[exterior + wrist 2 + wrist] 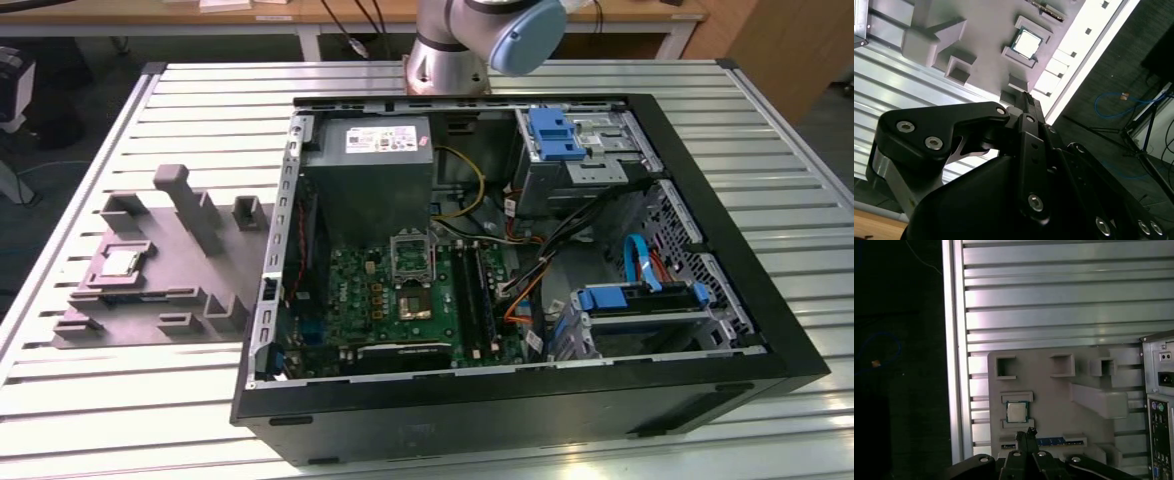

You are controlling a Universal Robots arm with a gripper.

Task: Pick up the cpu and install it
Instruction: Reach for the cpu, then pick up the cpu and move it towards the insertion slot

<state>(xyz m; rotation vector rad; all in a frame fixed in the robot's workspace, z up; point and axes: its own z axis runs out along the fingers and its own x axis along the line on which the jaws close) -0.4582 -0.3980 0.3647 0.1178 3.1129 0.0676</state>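
Starting at the exterior view's left: one grey tray (180,240) sits on the slatted table (120,400). The cpu (118,262) lies flat in one of the tray's square pockets, and it's the only chip I can count. Both wrist views look down on that pocket, and the low grey walls hug the chip on two opposite sides. The gripper (1029,432) hangs over the tray near the chip without touching it. Its tips are pinched together with nothing between them. Its black linkage hides one edge of the tray, plus a small part of a blue strip (1054,441) lying in a slot there, and I can't tell what that strip is.

Moving right, there's one open computer case (747,330) lying on its side. Inside it are one green board (387,300) with a metal-framed socket (411,250), one grey power supply (367,150) and two blue drive brackets (554,130), the second one lower down. What's in the socket is too small to make out. The arm (467,40) is cut off at the top edge.
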